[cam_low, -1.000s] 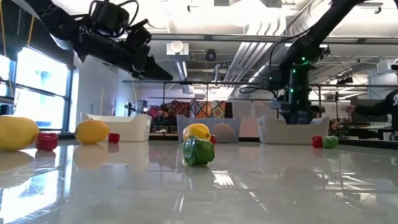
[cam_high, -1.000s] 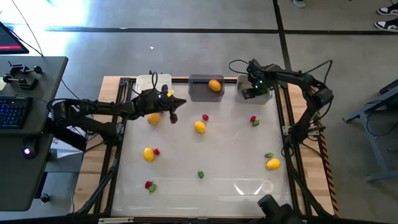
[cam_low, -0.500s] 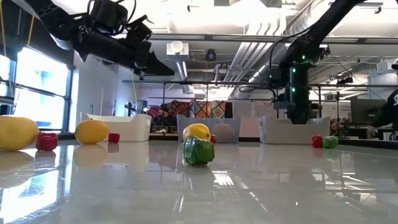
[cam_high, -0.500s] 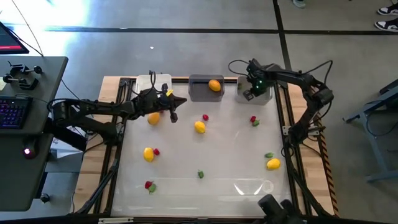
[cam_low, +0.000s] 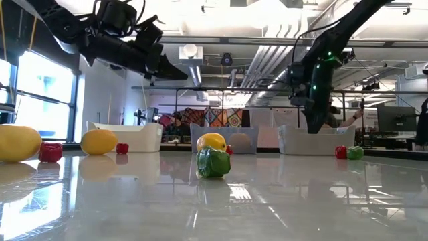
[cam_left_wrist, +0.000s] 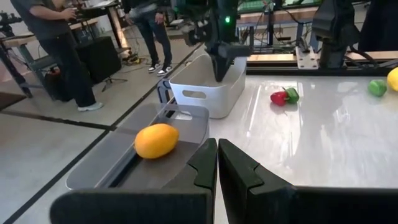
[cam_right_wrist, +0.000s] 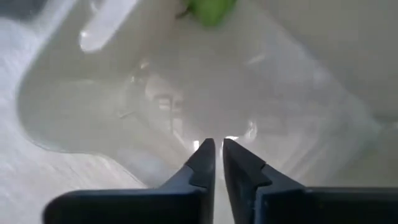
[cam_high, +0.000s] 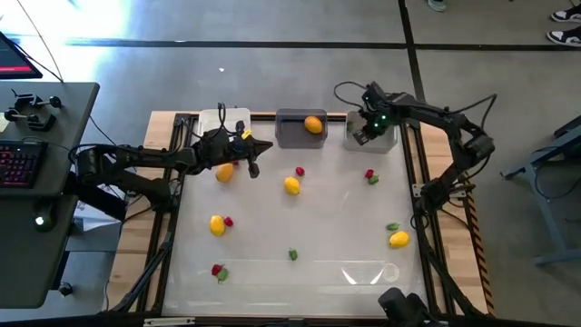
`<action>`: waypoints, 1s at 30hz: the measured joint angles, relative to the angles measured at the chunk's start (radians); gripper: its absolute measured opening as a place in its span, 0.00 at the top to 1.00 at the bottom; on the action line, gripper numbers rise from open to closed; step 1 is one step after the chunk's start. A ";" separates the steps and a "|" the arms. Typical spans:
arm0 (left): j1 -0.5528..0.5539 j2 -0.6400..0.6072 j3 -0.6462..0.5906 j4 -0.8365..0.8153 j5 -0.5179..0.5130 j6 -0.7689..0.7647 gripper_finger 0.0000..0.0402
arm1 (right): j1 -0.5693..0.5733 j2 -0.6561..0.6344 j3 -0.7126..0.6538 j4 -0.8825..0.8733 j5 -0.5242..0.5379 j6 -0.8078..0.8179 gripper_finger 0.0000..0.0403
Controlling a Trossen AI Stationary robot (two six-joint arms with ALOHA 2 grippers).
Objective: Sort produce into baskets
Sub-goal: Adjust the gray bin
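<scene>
The right gripper (cam_high: 361, 134) hangs over the light grey bin (cam_high: 386, 141) at the far right of the worktop (cam_high: 336, 227). Its fingers (cam_right_wrist: 205, 163) are nearly together with nothing between them. Its wrist view looks down into the pale bin (cam_right_wrist: 186, 93), where a green piece (cam_right_wrist: 211, 9) is cut off at the frame's edge, so its shape is unclear. From above, the arm covers only part of this bin and much of its inside can be seen.

The left gripper (cam_high: 255, 163) hovers just in front of the white bin (cam_high: 218, 120), fingers (cam_left_wrist: 208, 165) pressed together and empty. A yellow fruit (cam_high: 223, 173) lies partly under this arm. The white bin's inside is mostly hidden by the arm and cables.

The dark grey bin (cam_high: 292, 130) between the other two holds one orange fruit (cam_high: 313, 124).

Loose on the worktop are a yellow fruit (cam_high: 291, 184) with a red bit (cam_high: 300, 171) near it, a red and green pair (cam_high: 370, 175) toward the right, a yellow fruit (cam_high: 217, 224) touching a red bit (cam_high: 228, 221), a small green bit (cam_high: 292, 254), a red and green pair (cam_high: 219, 271) near the front left, and a yellow fruit (cam_high: 398, 239) beside a green bit (cam_high: 392, 226).

In the low view the nearest green piece (cam_low: 213, 163) hides the lower part of a yellow fruit (cam_low: 212, 141) behind it. A person (cam_left_wrist: 53, 43) stands beyond the worktop, cut off at the top.
</scene>
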 joint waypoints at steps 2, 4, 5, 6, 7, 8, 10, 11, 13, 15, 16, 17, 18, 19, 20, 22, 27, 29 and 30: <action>0.002 0.000 0.000 0.005 0.000 0.000 0.99 | 0.001 0.024 -0.001 -0.007 -0.001 0.031 0.88; 0.003 0.000 0.000 0.008 0.000 0.000 0.99 | 0.000 0.048 -0.001 -0.006 0.000 0.049 0.82; 0.004 0.000 0.000 0.008 0.000 0.000 0.99 | -0.003 0.061 -0.001 -0.007 0.003 0.052 0.79; 0.004 0.000 0.000 0.007 0.000 0.000 0.99 | -0.005 0.073 -0.001 -0.007 0.009 0.058 0.76; 0.004 0.000 0.000 0.007 0.000 -0.001 0.99 | -0.008 0.085 -0.001 -0.007 0.017 0.072 0.74; 0.004 0.000 0.000 0.007 0.000 -0.001 0.99 | -0.010 0.096 -0.001 -0.007 0.019 0.080 0.72; 0.004 0.000 0.000 0.006 0.000 -0.001 0.99 | -0.010 0.117 -0.001 -0.011 0.019 0.085 0.69; 0.004 0.000 0.000 0.006 0.000 -0.001 0.99 | -0.010 0.126 -0.001 -0.014 0.019 0.081 0.68; 0.004 0.000 0.000 0.006 0.000 -0.001 0.99 | -0.010 0.137 -0.001 -0.014 0.019 0.069 0.69; 0.004 0.000 0.000 0.005 0.000 -0.001 0.99 | -0.006 0.139 -0.002 -0.010 0.033 0.051 0.74; 0.004 0.000 0.000 0.005 0.000 -0.001 0.99 | -0.002 0.139 -0.002 -0.004 0.051 0.042 0.78; 0.004 0.000 0.000 0.005 0.000 -0.001 0.99 | 0.000 0.138 -0.002 0.004 0.071 0.033 0.83; 0.004 0.000 0.000 0.005 0.000 -0.001 0.99 | 0.000 0.137 -0.002 0.008 0.085 0.022 0.88; 0.004 0.000 0.000 0.005 0.000 -0.001 0.99 | 0.000 0.133 -0.002 0.015 0.098 0.013 0.94; 0.004 0.000 0.000 0.005 0.000 -0.001 0.99 | 0.000 0.127 -0.002 0.031 0.108 0.001 0.97; 0.004 0.000 0.000 0.004 0.000 -0.001 0.99 | 0.000 0.108 0.000 0.062 0.107 -0.007 0.97; 0.003 0.000 0.000 0.004 0.000 -0.001 0.99 | 0.000 0.048 0.001 0.100 0.090 -0.030 0.99; 0.004 0.000 0.000 0.004 0.000 -0.001 0.99 | 0.000 0.024 0.001 0.118 0.108 -0.037 0.99; 0.004 0.000 0.000 0.004 0.000 -0.001 0.99 | 0.000 0.014 0.001 0.126 0.122 -0.044 0.99</action>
